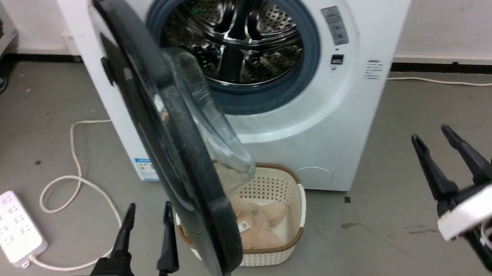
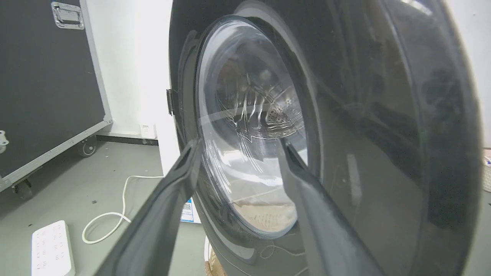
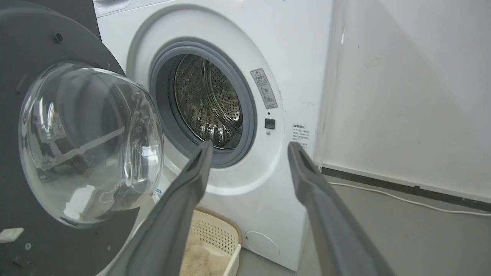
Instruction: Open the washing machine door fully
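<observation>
the left jaws stand spread wide and empty, with a white power strip (image 1: 12, 229) on the floor off to their left. just to their right, and close ahead of their tips, hangs the washing machine door (image 1: 164, 130). it is swung roughly halfway out and edge-on to the robot, its outer black face turned toward them. below the door's free edge, farther right of these jaws, sits a basket (image 1: 302, 203) with a plush toy (image 1: 257, 222) in it. the right jaws are also spread and hold nothing. the door is well apart on their left with its glass bowl facing them, and the drum (image 1: 239, 31) lies ahead. judging from this, the door needs more swing toward the left jaws' side. it would be best to press the black rim near the free edge, not the glass, and to follow the hinge's arc. the left jaws should be drawn clear of that path first.
</observation>
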